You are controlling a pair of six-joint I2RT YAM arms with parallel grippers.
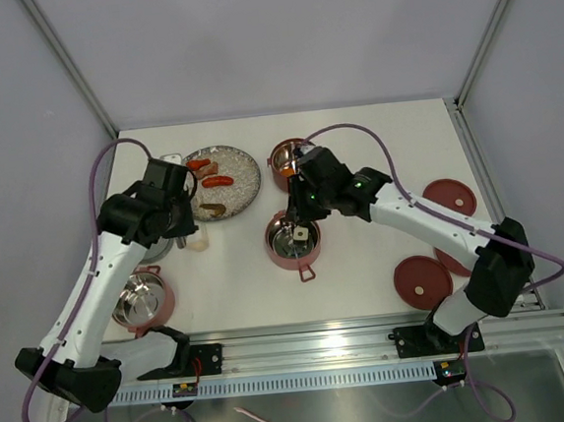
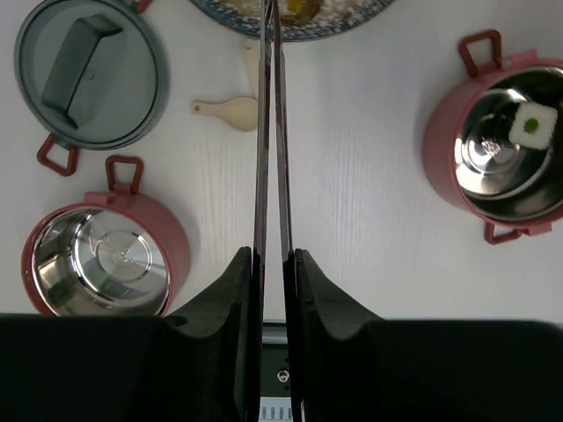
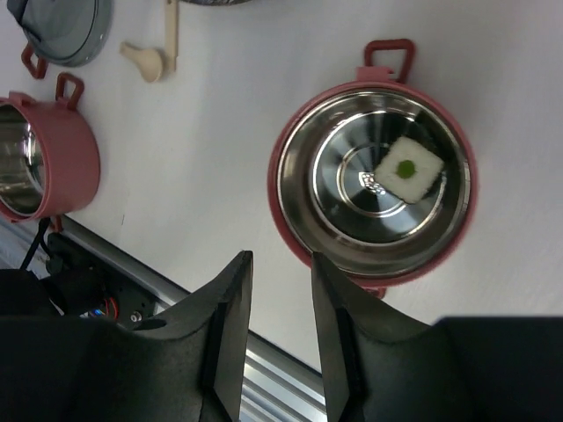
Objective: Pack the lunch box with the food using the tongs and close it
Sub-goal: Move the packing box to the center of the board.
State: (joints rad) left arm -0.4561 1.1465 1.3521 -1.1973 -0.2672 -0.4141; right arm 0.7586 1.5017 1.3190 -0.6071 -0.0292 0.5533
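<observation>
- The tongs (image 2: 271,158) were clamped by the nearly closed left fingers (image 2: 233,290). Their blades were pinched almost together, with the tips ahead at the plate (image 2: 343,22) by a brown piece (image 2: 299,9). Whether that piece was caught could not be told.
- The right fingers (image 3: 230,299) were held partly open and empty. A tier (image 3: 374,274) with a white piece (image 3: 405,169) lay ahead to their right.
- Risk, as judged: the brown piece could be dropped from the thin blades, or the tongs twisted in the grip.
- Bare worktop (image 2: 369,176) was left to the right of the tongs, though the tier could be clipped.
</observation>
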